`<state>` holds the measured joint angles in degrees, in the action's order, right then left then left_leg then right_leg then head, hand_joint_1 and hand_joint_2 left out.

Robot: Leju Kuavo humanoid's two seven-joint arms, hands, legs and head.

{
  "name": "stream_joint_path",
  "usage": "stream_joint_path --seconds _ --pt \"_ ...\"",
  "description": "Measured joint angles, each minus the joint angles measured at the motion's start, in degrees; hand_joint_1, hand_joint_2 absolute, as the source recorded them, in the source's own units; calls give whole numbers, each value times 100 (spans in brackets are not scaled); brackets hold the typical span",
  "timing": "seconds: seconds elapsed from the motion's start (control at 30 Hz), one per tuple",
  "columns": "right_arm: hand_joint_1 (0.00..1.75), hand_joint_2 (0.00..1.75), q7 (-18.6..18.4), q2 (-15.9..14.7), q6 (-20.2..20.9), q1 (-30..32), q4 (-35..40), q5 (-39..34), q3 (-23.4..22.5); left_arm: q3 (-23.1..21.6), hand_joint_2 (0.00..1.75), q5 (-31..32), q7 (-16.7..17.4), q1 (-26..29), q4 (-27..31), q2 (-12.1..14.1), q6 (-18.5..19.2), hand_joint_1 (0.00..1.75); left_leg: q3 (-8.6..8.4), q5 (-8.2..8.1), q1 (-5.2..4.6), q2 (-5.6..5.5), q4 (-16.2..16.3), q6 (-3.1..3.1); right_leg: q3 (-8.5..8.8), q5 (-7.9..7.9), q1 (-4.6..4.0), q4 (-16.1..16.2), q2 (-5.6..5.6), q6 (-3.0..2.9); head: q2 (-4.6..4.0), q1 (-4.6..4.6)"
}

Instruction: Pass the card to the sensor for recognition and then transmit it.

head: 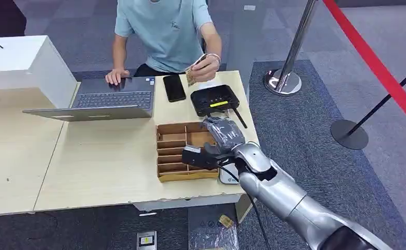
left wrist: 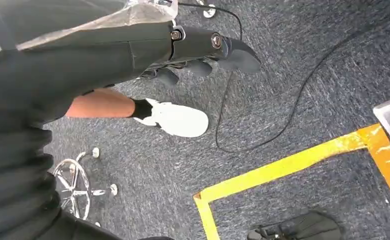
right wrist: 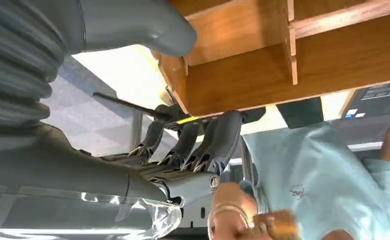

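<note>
On the tabletop [head: 102,172], the wooden organizer tray [head: 182,151] sits left of the right robot hand [head: 219,143], which hovers over the tray's far-right corner, fingers spread and grasping nothing, beside the black sensor [head: 215,100]. The card [head: 193,70] is in the person's hand [head: 207,66] beyond the sensor (thin, light, stiff and likely slippery, best pinched by a free edge). The left robot hand [left wrist: 203,52] hangs over the floor, fingers loosely curled, holding nothing.

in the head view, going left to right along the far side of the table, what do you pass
white box → laptop → black phone → black sensor box, with the person's hand holding a card just behind it → off the table, the chrome stanchion base
</note>
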<state>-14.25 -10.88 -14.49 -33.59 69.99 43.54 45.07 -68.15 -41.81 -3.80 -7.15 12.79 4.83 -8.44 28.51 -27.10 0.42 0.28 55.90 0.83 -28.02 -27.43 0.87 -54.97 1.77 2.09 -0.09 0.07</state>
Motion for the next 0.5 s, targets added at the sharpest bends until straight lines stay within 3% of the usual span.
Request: stream_joint_path --seconds 0.17,0.33,0.4,0.43,0.47,0.5 --pt "75 175 0 -17 -24 49 4 -9 -24 0 175 9 0 1 0 0 -4 0 1 0 0 0 0 0 0 0 0 0 0 0 0 0" --pt "65 175 0 -39 -46 77 46 -2 -48 0 175 17 0 0 0 -11 -4 0 0 0 0 1 0 0 0 0 0 0 0 0 0 0" --pt "72 175 -20 -44 -52 93 94 2 -52 0 175 17 -4 1 0 -20 -4 0 0 0 0 1 0 0 0 0 0 1 0 0 0 0" --pt "108 175 -37 -52 -63 99 131 18 -59 0 175 17 -18 1 0 -26 -4 0 1 0 0 1 1 0 -1 0 0 1 0 0 0 0" --pt "126 175 -72 -70 -70 103 182 26 -70 0 175 17 -20 2 0 -35 -4 0 0 0 0 0 1 0 -1 0 0 1 0 0 0 0" --pt "124 175 -107 -92 -76 105 234 37 -90 0 175 17 -20 2 0 -39 -4 0 0 0 0 0 1 0 -1 0 0 0 0 0 0 0"
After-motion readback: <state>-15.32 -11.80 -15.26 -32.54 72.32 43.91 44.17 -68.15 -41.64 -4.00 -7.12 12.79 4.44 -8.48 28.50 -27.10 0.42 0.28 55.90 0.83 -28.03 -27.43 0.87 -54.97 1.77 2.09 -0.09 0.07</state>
